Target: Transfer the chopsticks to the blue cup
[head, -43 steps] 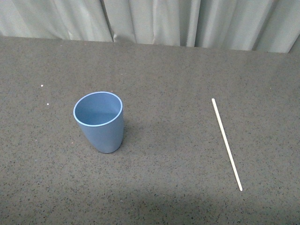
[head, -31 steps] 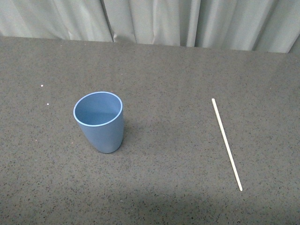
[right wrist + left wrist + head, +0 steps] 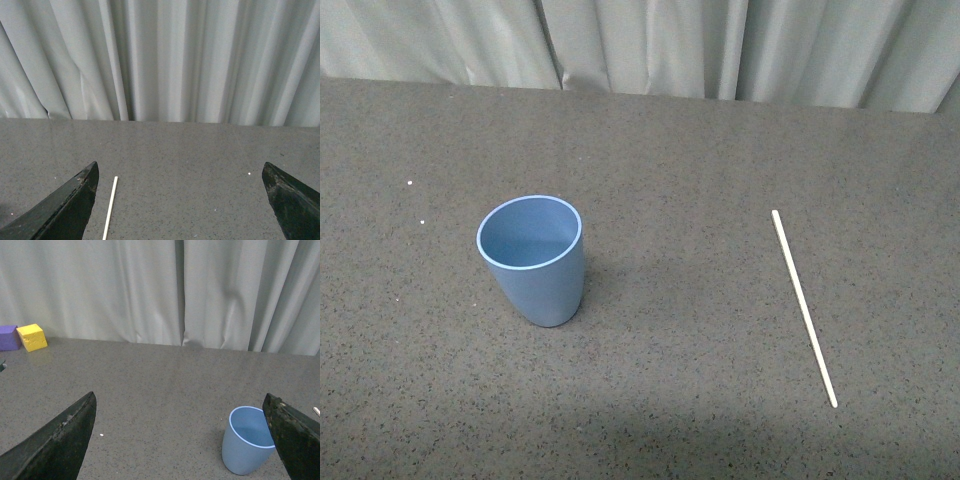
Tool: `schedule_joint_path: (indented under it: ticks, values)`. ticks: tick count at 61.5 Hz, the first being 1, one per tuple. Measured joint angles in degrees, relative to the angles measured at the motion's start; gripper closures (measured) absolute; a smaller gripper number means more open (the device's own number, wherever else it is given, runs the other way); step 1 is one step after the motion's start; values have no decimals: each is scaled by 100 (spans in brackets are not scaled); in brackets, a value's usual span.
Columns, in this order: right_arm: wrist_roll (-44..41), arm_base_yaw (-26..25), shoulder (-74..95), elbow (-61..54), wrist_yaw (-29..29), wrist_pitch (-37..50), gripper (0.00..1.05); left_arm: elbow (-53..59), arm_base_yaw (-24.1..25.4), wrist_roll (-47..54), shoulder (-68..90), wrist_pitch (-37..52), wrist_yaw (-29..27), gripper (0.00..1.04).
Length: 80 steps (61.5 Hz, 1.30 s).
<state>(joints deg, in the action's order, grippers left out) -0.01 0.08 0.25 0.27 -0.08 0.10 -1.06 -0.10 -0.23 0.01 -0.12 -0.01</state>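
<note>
The blue cup [image 3: 533,258] stands upright and empty on the dark grey table, left of centre in the front view. It also shows in the left wrist view [image 3: 246,447], close to one fingertip. The chopstick [image 3: 803,305], a thin cream stick, lies flat on the table at the right. Its far end shows in the right wrist view [image 3: 110,207]. My left gripper [image 3: 181,437] is open and empty, short of the cup. My right gripper [image 3: 180,200] is open and empty, the stick lying near one fingertip. Neither arm shows in the front view.
A grey curtain [image 3: 720,45] hangs along the table's far edge. A yellow block [image 3: 32,337] and a purple block [image 3: 8,337] sit at the far edge in the left wrist view. Small white specks [image 3: 410,184] dot the table.
</note>
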Motion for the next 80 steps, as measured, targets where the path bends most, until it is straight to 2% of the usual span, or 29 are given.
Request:
schedule_joint_path:
  ticks: [44,46,49,51,67,80]
  values:
    - [-2,2,2,0,4,-2,9,0,0,0,0,0,0,7]
    - [-59,103,109,70,348,-205,9,0,0,0,0,0,0,7]
    - [-101,358,688,363,1139,-721,9,0,0,0,0,0,0,7]
    - [-42,433,1209,511,1259,-743,9,0,0,-2,0,0,-17,7]
    - [219,903,5643,1598,446,1156,9,0,0,0,0,0,0,7]
    - [195,1040,8550,2761,251,1095,9,0,0,0,0,0,0,7]
